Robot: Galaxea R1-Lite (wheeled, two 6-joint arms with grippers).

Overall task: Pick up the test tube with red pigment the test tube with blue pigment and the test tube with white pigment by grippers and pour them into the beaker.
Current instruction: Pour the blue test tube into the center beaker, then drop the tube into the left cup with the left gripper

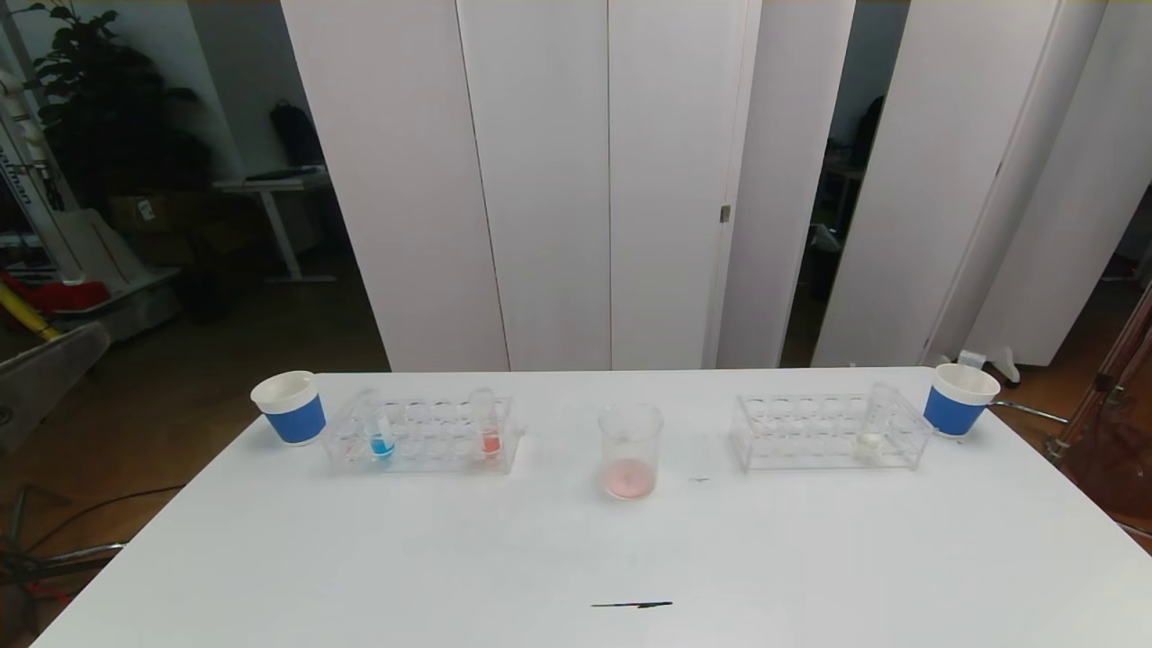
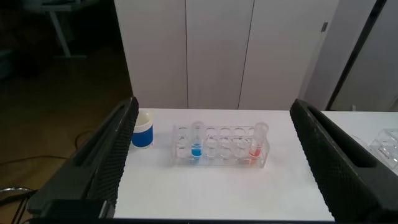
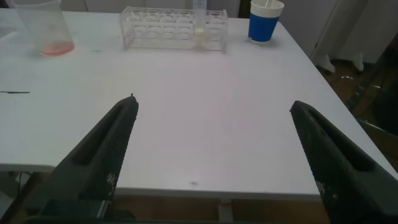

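The test tube with blue pigment [image 1: 382, 441] and a tube with red liquid [image 1: 489, 436] stand upright in the left clear rack [image 1: 423, 450]. The test tube with white pigment [image 1: 871, 436] stands in the right clear rack [image 1: 810, 436]. The beaker [image 1: 630, 450] stands between the racks with pink-red liquid at its bottom. Neither gripper shows in the head view. My left gripper [image 2: 213, 106] is open and empty, well back from the blue tube [image 2: 196, 149] and the red tube [image 2: 255, 149]. My right gripper [image 3: 212, 102] is open and empty over the table's near edge, far from the white tube [image 3: 199, 31] and the beaker [image 3: 46, 28].
A white cup with a blue band [image 1: 290, 407] stands left of the left rack, and another such cup [image 1: 959, 398] right of the right rack. A dark mark [image 1: 632, 604] lies near the table's front edge. White panels stand behind the table.
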